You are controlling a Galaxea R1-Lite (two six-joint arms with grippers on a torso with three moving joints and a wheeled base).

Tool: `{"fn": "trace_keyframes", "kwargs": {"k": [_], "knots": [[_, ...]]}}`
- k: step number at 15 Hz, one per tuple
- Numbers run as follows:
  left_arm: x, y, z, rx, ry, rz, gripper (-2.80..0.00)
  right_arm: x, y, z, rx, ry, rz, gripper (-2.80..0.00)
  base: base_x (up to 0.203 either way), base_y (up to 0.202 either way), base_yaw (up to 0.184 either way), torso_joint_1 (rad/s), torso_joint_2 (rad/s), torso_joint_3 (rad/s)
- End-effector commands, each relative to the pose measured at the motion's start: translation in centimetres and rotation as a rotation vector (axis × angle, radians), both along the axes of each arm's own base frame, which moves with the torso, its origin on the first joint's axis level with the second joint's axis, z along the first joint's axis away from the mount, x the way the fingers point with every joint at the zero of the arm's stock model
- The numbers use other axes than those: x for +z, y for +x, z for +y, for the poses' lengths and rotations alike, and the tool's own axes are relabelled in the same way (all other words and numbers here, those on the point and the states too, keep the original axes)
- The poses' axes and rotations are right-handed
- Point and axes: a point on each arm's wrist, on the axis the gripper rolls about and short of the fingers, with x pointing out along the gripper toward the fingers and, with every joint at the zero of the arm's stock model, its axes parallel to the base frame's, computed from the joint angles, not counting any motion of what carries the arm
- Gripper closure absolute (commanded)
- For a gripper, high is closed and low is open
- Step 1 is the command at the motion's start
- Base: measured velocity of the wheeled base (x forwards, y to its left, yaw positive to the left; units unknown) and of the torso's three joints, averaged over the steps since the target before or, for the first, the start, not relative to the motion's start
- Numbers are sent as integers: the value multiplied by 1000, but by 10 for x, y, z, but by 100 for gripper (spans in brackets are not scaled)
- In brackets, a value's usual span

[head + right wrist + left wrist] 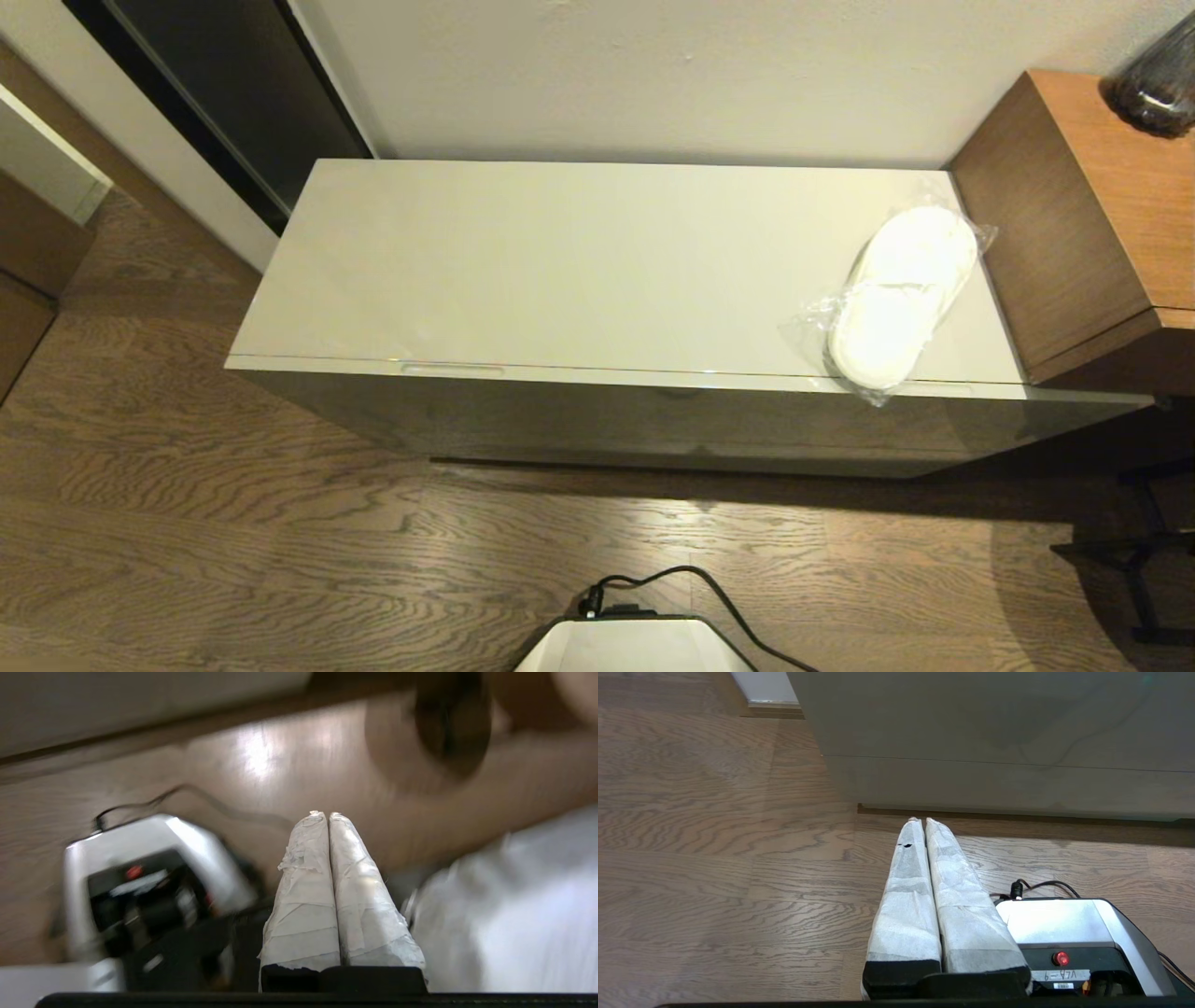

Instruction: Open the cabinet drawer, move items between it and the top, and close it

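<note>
Beige top [560,261] carries one bagged slipper pair [901,294] at its right end above a shut drawer [653,420], so opening comes first: left gripper [920,820] and right gripper [322,814], both pressed closed and empty, hang low near the floor, and one must reach the handle groove [453,369]

You have one slipper pair [901,294] in view: two white flat slippers stacked in a clear, crinkled plastic bag. It lies flat on the top [579,261], the long glossy beige-cream surface of the low cabinet, close to its right edge and near the front right corner. It sits at a slant, one end toward the back right, the other at the front edge, where the bag's plastic just overhangs. The drawer front [653,420] is shut.
</note>
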Motion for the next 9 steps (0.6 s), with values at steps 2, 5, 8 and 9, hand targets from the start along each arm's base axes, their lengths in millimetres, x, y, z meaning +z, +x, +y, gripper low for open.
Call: {"fn": "trace_keyframes", "kwargs": {"k": [2, 5, 8, 9], "knots": [[0, 0, 0, 0, -1, 0, 0, -41, 0, -3, 67, -232, -334, 0, 0, 0, 0, 0, 0, 0], [0, 0, 0, 0, -1, 0, 0, -61, 14, -4, 76, -414, -508, 0, 0, 0, 0, 0, 0, 0], [0, 0, 0, 0, -1, 0, 0, -78, 36, -3, 138, -390, -528, 0, 0, 0, 0, 0, 0, 0], [0, 0, 0, 1, -1, 0, 0, -86, 46, -3, 143, -368, -532, 0, 0, 0, 0, 0, 0, 0]]}}
